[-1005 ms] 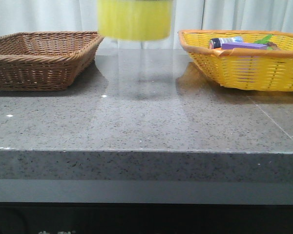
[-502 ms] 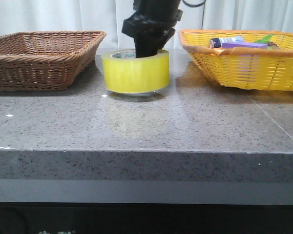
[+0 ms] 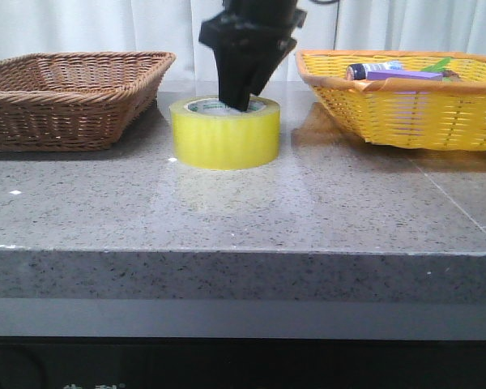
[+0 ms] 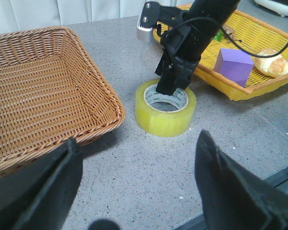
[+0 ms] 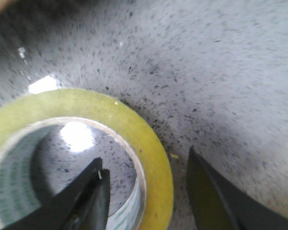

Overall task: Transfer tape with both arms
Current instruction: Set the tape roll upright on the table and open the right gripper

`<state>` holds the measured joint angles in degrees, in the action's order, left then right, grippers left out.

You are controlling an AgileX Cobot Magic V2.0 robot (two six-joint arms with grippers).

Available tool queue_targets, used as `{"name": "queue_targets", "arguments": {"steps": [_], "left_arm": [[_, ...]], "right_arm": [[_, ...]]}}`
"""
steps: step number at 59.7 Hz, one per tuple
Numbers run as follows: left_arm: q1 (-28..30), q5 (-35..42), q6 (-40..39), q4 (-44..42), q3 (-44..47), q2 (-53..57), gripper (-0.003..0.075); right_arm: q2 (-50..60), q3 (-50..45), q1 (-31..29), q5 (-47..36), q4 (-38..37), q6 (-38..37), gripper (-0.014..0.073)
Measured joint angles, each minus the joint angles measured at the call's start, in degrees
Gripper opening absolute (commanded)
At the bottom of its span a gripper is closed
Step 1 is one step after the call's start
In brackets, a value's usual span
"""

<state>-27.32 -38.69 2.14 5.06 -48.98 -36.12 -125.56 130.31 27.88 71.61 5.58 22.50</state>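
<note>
Down came the tape [image 3: 225, 132] since a second ago — it now sits flat on the bench [image 3: 243, 211] between the two baskets. Right fingers [image 5: 144, 191] straddle its wall, spread apart, not squeezing. Left fingers [image 4: 134, 187] are wide open, well back. Next, I think, right must lift away. Only the right wrist view lacks the purple block [image 4: 234, 66].

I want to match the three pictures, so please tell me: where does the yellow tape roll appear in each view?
Front view: tape centre, on the table between the two baskets.
Left wrist view: tape centre, beside the brown basket.
Right wrist view: tape lower left, very close.
Shared landmark: right gripper at the roll's wall.
</note>
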Motion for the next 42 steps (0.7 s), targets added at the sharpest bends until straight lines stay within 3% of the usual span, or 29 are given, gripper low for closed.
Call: {"name": "queue_targets", "arguments": {"steps": [14,22,42], "left_arm": [[0.0,0.0,0.0,0.0,0.0,0.0,0.0494],[0.0,0.0,0.0,0.0,0.0,0.0,0.0494],[0.0,0.0,0.03,0.0,0.0,0.0,0.0494]], "right_arm": [[10.56,0.0,0.0,-0.02,0.48,-9.64,0.04],[19.6,-3.24,0.0,-1.29,4.09,-10.92,0.04],[44.76,-31.91,0.0,-14.06,7.85,-11.18,0.04]]}}
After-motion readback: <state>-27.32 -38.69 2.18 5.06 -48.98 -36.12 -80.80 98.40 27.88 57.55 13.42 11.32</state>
